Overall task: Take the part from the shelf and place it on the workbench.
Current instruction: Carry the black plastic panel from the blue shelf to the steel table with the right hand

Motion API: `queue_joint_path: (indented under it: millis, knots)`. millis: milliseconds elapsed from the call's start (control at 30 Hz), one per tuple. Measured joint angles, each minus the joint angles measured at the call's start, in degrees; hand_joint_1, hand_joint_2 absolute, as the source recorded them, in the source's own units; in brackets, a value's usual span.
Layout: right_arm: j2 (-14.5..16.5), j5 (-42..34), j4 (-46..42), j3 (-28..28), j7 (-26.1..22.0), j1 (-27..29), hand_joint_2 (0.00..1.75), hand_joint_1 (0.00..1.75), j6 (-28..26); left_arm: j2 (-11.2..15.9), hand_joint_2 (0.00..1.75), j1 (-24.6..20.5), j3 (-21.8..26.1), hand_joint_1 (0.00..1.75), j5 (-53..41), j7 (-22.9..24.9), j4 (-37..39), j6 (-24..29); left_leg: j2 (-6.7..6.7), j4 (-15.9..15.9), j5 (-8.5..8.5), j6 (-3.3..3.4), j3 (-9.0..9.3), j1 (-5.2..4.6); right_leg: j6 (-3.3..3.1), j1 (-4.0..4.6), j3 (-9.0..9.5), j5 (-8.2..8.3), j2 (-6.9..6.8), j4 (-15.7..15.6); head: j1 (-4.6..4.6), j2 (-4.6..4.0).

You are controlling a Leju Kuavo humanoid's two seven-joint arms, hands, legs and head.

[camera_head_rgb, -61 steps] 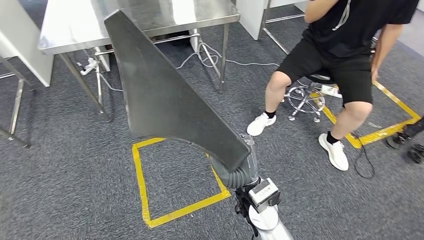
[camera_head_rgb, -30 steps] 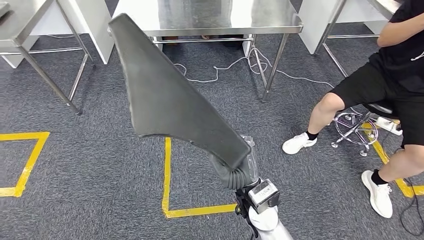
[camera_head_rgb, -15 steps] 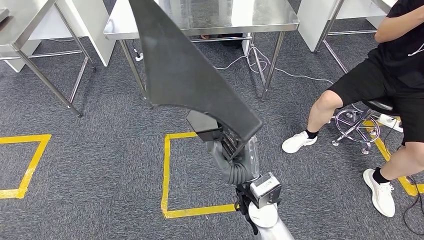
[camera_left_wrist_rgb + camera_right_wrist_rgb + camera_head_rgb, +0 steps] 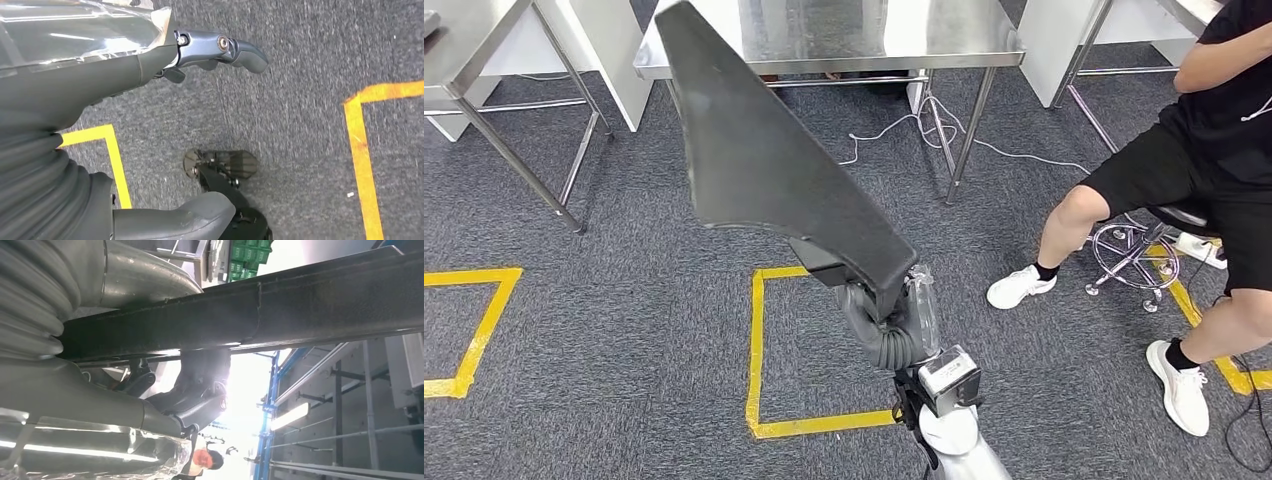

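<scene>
Part held up before the workbench

Head view: the right hand (image 4: 879,300) grips the dark part (image 4: 769,170) before the steel workbench (image 4: 844,35); right wrist view: fingers (image 4: 200,390) clamp the part's edge; left wrist view: left hand (image 4: 220,50) over carpet, fingers apart, holding nothing.

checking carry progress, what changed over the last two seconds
The view swung: the steel workbench now lies straight ahead and the seated person has slid to the right edge. The right hand tilted the dark part briefly. It still holds it; the left hand stays hanging.
</scene>
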Motion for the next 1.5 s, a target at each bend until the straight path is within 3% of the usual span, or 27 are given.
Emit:
queue_joint_path:
  millis: [67, 133, 200, 267, 333, 367, 400, 433, 467, 533, 633, 733, 767, 867, 900, 933, 1000, 1067, 1133, 1233, 1267, 1367, 1400, 1433, 1500]
  knots:
    - [0.0, 0.0, 0.1, 0.0, 0.0, 0.0, 1.75, 1.71, 0.0, 0.0, 1.75, 0.0, 0.0, 0.0, -0.1, 0.0, 0.0, 0.0, -0.12, 0.6, -0.67, -0.9, -0.14, -0.05, -0.88, 0.1, 1.99, 1.04, 0.09, -3.7, 0.02, 0.0]
    - [0.0, 0.0, 0.1, 0.0, 0.0, 0.1, 1.75, 1.71, -0.1, 0.0, 1.75, 0.0, 0.0, 0.0, -0.2, 0.0, 0.0, 0.1, -0.16, 0.6, -0.97, -1.37, -0.1, 0.04, -2.15, 0.31, 2.06, 0.88, 0.12, -3.4, -0.04, 0.0]
    - [0.1, 0.0, 0.1, 0.0, 0.0, 0.1, 1.75, 1.71, -0.2, 0.0, 1.75, 0.0, 0.0, 0.0, -0.3, 0.0, 0.0, 0.1, 0.69, 1.7, -1.66, -1.74, -0.33, 0.29, -2.98, 0.2, 2.37, 0.71, 0.08, -3.5, -0.11, 0.0]
    - [0.2, -0.1, 0.1, -0.1, -0.1, 0.3, 1.75, 1.71, -0.2, 0.0, 1.75, 0.0, 0.0, 0.0, -0.4, -0.1, 0.0, 0.1, 2.05, 7.0, -4.25, -2.05, -2.89, 0.38, -3.71, 0.29, 2.86, 0.4, -0.12, -3.6, -0.24, 0.0]
    - [0.2, -0.1, 0.1, -0.1, -0.2, 0.7, 1.75, 1.71, -0.2, 0.0, 1.75, 0.0, 0.0, 0.0, -0.4, -0.3, 0.0, 0.1, 2.62, 15.2, -7.36, -2.12, -7.62, 0.37, -4.3, 0.65, 3.25, -0.03, -0.38, -3.6, -0.31, 0.0]
    - [0.2, -0.1, 0.1, -0.1, -0.2, 0.9, 1.75, 1.71, -0.2, 0.0, 1.75, 0.1, 0.0, 0.0, -0.4, -0.3, 0.0, 0.1, 2.66, 17.7, -7.66, -2.01, -9.48, 0.37, -4.47, 0.84, 3.48, -0.28, -0.45, -3.6, -0.32, 0.0]
    - [0.1, -0.1, 0.1, -0.1, -0.2, 1.1, 1.75, 1.71, -0.2, 0.0, 1.75, 0.2, 0.0, 0.0, -0.4, -0.3, 0.0, 0.1, 2.68, 18.0, -6.71, -1.77, -10.22, 0.33, -4.56, 1.03, 3.78, -0.56, -0.48, -3.6, -0.33, 0.0]
    - [0.1, -0.1, 0.1, -0.1, -0.2, 1.2, 1.75, 1.71, -0.2, 0.0, 1.75, 0.2, 0.0, 0.0, -0.4, -0.4, 0.0, 0.1, 2.7, 15.7, -4.61, -1.36, -9.64, 0.22, -4.56, 1.19, 4.22, -0.89, -0.48, -3.6, -0.33, 0.0]
    - [0.2, -0.1, 0.1, -0.1, -0.2, 1.3, 1.75, 1.71, -0.2, 0.0, 1.75, 0.2, 0.0, 0.0, -0.4, -0.4, 0.0, 0.1, 2.77, 11.9, -1.96, -0.77, -8.17, 0.01, -4.5, 1.33, 4.76, -1.27, -0.48, -3.6, -0.33, 0.0]
    - [0.2, -0.1, 0.1, -0.1, -0.2, 1.3, 1.75, 1.71, -0.2, 0.0, 1.75, 0.1, 0.0, 0.0, -0.4, -0.4, 0.0, 0.1, 3.23, 4.9, 1.04, 0.44, -4.92, -0.64, -4.18, 1.59, 5.58, -1.99, -0.54, -3.8, -0.25, 0.0]
    - [0.3, -0.1, 0.1, -0.1, -0.3, 1.2, 1.75, 1.71, -0.2, 0.1, 1.75, 0.0, 0.0, 0.0, -0.5, -0.5, 0.0, 0.2, 3.38, 2.0, 0.96, 1.36, -3.41, -1.37, -3.17, 1.75, 6.5, -2.05, -0.73, -4.0, -0.25, 0.0]
    - [0.3, -0.1, 0.1, -0.1, -0.3, 1.0, 1.75, 1.71, -0.4, 0.0, 1.75, 0.0, 0.0, 0.0, -0.5, -0.4, 0.0, 0.4, 2.84, 0.4, 1.08, 1.84, -1.44, -1.03, -2.69, 1.83, 5.77, -2.93, -0.69, -1.4, -0.21, 0.01]
    - [0.3, -0.1, 0.1, -0.1, -0.3, 0.9, 1.75, 1.71, -0.5, 0.0, 1.75, 0.0, 0.0, 0.0, -0.5, -0.3, 0.0, 0.5, 2.67, 0.0, 1.03, 1.97, -0.88, -0.9, -2.73, 1.76, 4.22, -3.98, -0.61, 1.3, -0.11, 0.01]
    - [0.0, 0.0, 0.2, -0.1, -0.3, 1.0, 1.75, 1.71, -0.6, 0.0, 1.75, -0.1, 0.0, 0.0, -0.5, -0.3, 0.0, 0.5, 2.21, -0.1, 0.34, 2.06, -0.34, -0.96, -2.53, 1.51, -2.66, -7.09, -0.46, 11.2, 0.16, 0.0]
    - [-0.1, 0.0, 0.2, -0.1, -0.3, 1.1, 1.75, 1.71, -0.6, 0.0, 1.75, 0.0, 0.0, 0.0, -0.5, -0.3, 0.0, 0.5, 2.03, 0.0, 0.04, 1.95, -0.04, -0.96, -2.1, 1.41, -3.9, -6.85, -0.45, 12.0, 0.17, 0.0]
    - [-0.2, 0.0, 0.3, -0.1, -0.3, 1.1, 1.75, 1.71, -0.6, -0.1, 1.75, 0.0, 0.0, 0.0, -0.6, -0.3, 0.0, 0.5, 1.84, 0.0, -0.31, 1.79, 0.43, -0.95, -1.43, 1.29, -3.86, -5.37, -0.46, 10.2, 0.18, 0.0]
    - [-0.2, -0.1, 0.3, -0.1, -0.3, 1.1, 1.75, 1.71, -0.7, -0.1, 1.75, 0.1, 0.0, 0.0, -0.7, -0.1, 0.0, 0.5, 1.54, 0.0, -1.15, 1.32, 1.6, -0.92, -0.12, 0.98, -1.47, -0.6, -0.47, 2.4, 0.21, 0.0]
    - [-0.2, -0.1, 0.3, 0.0, -0.3, 0.9, 1.75, 1.71, -0.7, -0.2, 1.75, 0.0, 0.0, 0.0, -0.9, 0.1, 0.0, 0.5, 1.35, 0.2, -1.97, 0.6, 2.18, -1.0, -0.89, 1.03, 0.46, 1.53, -0.54, -3.1, 0.26, 0.0]
    - [-0.1, -0.1, 0.4, 0.0, -0.1, 0.7, 1.75, 1.71, -0.7, -0.2, 1.75, 0.0, 0.0, 0.0, -1.0, 0.2, 0.0, 0.5, 1.37, 0.4, -2.36, -0.11, 2.27, -1.06, -2.63, 1.2, 0.94, 1.53, -0.53, -4.0, 0.24, 0.0]
    - [0.1, -0.4, 0.3, 0.0, 0.0, 0.5, 1.75, 1.71, -0.7, -0.1, 1.75, -0.1, 0.0, 0.0, -1.1, 0.3, 0.0, 0.5, 1.87, 3.2, -3.11, -0.82, 1.28, -0.85, -3.76, 0.66, 2.13, 1.91, -0.49, -4.2, 0.09, 0.0]
    - [0.2, -0.4, 0.3, -0.1, 0.0, 0.3, 1.75, 1.71, -0.7, -0.1, 1.75, -0.2, 0.0, 0.0, -1.2, 0.3, 0.0, 0.5, 2.13, 6.0, -4.0, -1.13, -0.28, -0.74, -4.08, 0.54, 2.52, 1.74, -0.51, -4.3, -0.01, 0.0]
    - [0.4, -0.4, 0.3, 0.0, 0.0, 0.2, 1.75, 1.71, -0.7, -0.2, 1.75, -0.1, 0.0, 0.0, -1.2, 0.4, 0.0, 0.5, 2.57, 16.1, -7.72, -1.84, -7.19, -0.54, -4.81, 0.8, 3.14, 1.0, -0.48, -4.3, -0.18, 0.0]
    - [0.4, -0.4, 0.3, 0.0, 0.0, 0.3, 1.75, 1.71, -0.7, -0.2, 1.75, -0.1, 0.0, 0.0, -1.2, 0.4, 0.0, 0.5, 2.61, 17.0, -7.65, -1.86, -8.62, -0.51, -4.86, 0.88, 3.42, 0.72, -0.43, -4.3, -0.19, 0.0]
    - [0.4, -0.4, 0.3, 0.0, 0.0, 0.3, 1.75, 1.71, -0.7, -0.2, 1.75, 0.0, 0.0, 0.0, -1.2, 0.4, 0.0, 0.5, 2.64, 15.9, -6.29, -1.75, -8.97, -0.49, -4.82, 0.96, 3.81, 0.41, -0.37, -4.4, -0.2, 0.0]
    - [0.4, -0.4, 0.3, 0.0, 0.0, 0.3, 1.75, 1.71, -0.7, -0.1, 1.75, 0.0, 0.0, 0.0, -1.2, 0.4, 0.0, 0.5, 2.73, 8.6, -0.93, -1.1, -6.67, -0.57, -4.66, 1.1, 4.77, -0.28, -0.32, -4.4, -0.19, 0.0]
